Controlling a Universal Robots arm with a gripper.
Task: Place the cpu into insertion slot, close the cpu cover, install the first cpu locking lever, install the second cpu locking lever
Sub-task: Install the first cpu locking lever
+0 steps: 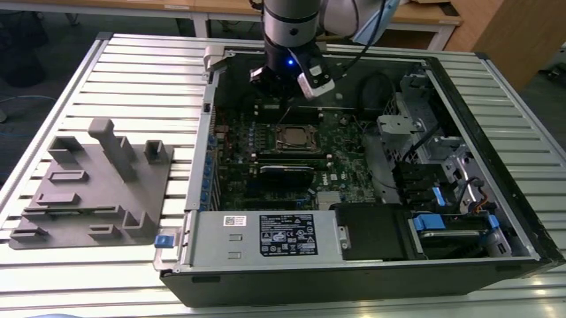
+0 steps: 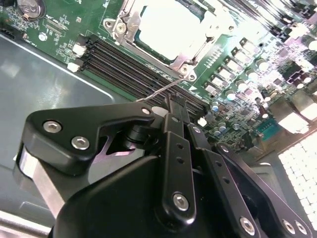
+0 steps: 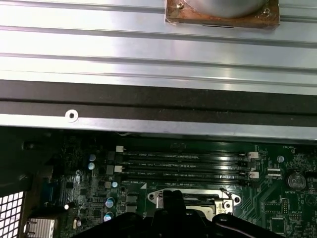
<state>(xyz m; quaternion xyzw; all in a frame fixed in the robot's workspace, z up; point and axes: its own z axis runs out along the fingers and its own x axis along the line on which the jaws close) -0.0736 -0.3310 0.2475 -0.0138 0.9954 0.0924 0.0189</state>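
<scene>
- Presently, the gripper (image 2: 172, 101) hangs inside the open computer case (image 1: 354, 281), at the upper centre of the exterior view, above the far edge of the motherboard (image 1: 346, 165).
- Fingers (image 2: 174, 148): in the second wrist view the two black fingers meet at their tips, drawn together with no visible gap.
- Locking lever (image 2: 166, 88): a thin wire rod runs from the corner of the socket across the memory slots (image 2: 133, 69) and ends close by the fingertips. I cannot tell whether it is nipped between them or merely passes beside them.
- The cpu (image 2: 168, 27) lies flat in the insertion slot (image 1: 277, 138), its pale metal top facing up. The slot is in the middle of the board, just below the gripper in the exterior view.
- The cpu cover (image 2: 125, 22) appears to lie down over the chip as a silvery frame around its edges, with the chip's top showing through the cut-out.
- The long black memory slots lie between the socket and the case wall nearest the arm.
- The case rests on a slatted metal desk (image 1: 132, 66). A labelled power supply (image 1: 265, 235) fills its lower centre in the exterior view.
- A grey fixture block (image 1: 89, 192) with upright pegs and recesses stands on the desk at the exterior view's left, well apart from the gripper.
</scene>
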